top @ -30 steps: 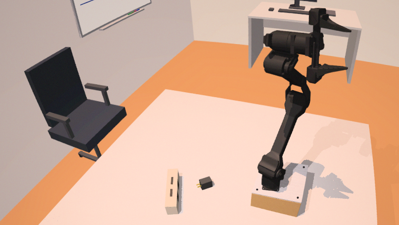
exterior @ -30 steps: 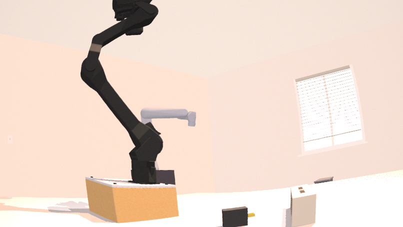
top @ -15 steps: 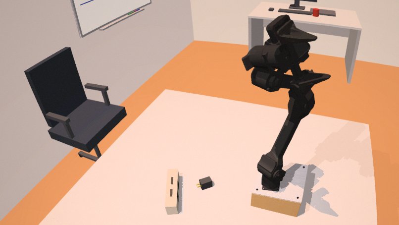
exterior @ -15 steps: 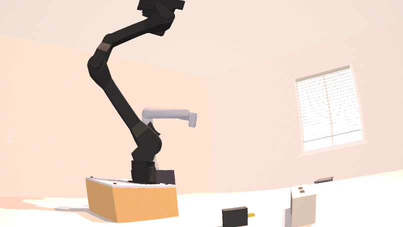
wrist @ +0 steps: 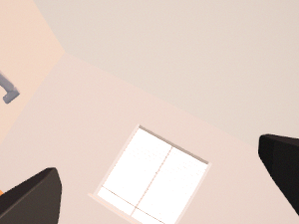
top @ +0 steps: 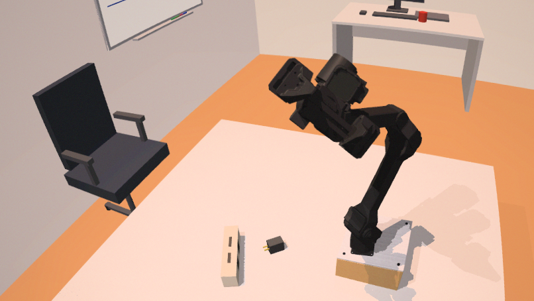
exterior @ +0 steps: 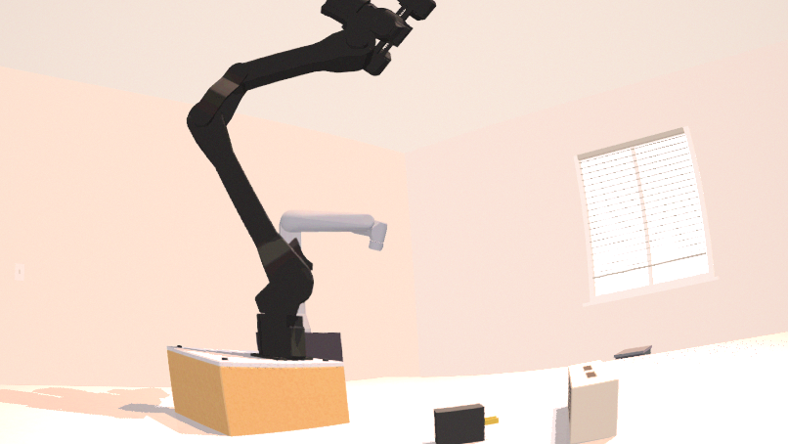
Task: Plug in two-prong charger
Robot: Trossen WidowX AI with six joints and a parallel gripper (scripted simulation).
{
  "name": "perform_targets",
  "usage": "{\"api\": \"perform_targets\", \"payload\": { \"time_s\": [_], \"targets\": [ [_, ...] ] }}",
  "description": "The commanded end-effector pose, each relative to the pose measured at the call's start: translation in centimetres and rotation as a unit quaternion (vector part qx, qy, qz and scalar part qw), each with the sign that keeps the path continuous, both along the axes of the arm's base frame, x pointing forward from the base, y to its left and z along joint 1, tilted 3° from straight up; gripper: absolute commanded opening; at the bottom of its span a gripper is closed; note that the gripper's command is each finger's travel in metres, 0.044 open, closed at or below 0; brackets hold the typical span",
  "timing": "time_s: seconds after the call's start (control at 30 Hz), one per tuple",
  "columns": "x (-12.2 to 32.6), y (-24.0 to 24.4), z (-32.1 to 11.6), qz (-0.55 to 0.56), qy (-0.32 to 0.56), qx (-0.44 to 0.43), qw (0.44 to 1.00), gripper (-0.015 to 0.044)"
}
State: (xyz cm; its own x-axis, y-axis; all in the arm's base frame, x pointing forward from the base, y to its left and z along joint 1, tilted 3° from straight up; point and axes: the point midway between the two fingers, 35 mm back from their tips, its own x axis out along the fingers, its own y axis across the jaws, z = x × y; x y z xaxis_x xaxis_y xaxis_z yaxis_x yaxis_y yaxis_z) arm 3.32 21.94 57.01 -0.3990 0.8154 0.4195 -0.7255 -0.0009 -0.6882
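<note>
The dark two-prong charger lies on the pale surface, its gold prongs pointing toward the power strip. The beige power strip stands a short gap from the prongs. Dark slots show on its top, and dark openings show edge-on in the side facing the charger; the outlets' detail is hidden. My gripper is open and empty, high above the surface and well away from charger and strip. The wrist view shows neither charger nor strip.
My arm's base stands on a wooden box beside the charger, opposite the strip. An office chair is at the left, and a white desk stands at the back. A window is on the wall.
</note>
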Motion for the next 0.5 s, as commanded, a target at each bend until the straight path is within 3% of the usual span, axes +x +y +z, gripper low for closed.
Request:
{"api": "perform_targets", "payload": {
  "time_s": [0.0, 0.47],
  "targets": [
    [2.8, 1.4, -0.9, -0.039, 0.039, -0.014, 0.998, 0.0440],
    [16.5, 4.5, -8.8, -0.223, 0.194, -0.110, 0.949, 0.0440]
  ]
}}
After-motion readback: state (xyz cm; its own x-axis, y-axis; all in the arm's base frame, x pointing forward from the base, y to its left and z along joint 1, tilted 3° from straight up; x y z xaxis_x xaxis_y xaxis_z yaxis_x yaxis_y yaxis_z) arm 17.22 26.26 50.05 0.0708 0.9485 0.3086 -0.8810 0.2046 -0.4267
